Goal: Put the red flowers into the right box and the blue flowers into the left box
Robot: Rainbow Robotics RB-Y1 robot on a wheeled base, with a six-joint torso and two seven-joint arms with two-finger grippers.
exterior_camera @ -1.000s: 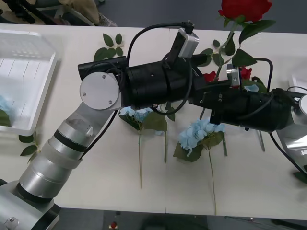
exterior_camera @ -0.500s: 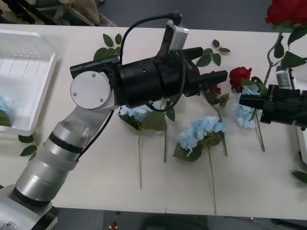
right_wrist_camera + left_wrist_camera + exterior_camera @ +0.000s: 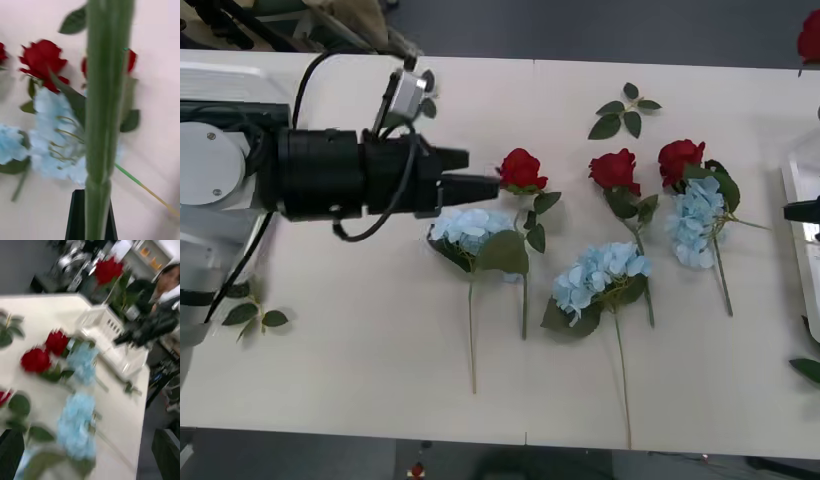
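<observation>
Above table, left fingers (image 3: 482, 172) spread, empty; right fingers (image 3: 90, 215) clamp red flower stem (image 3: 103, 112).

Red flowers (image 3: 36, 360) beside blue flowers (image 3: 77, 423); right box (image 3: 112, 337) beyond.

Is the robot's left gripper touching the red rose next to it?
No. In the front view the left gripper tip reaches the rose's edge, but the gripper is well above it.

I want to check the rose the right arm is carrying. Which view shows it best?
The left wrist view: the held rose shows bloom and leaves above the right box. The right wrist view shows its stem close up; the front view catches a sliver of bloom.
</observation>
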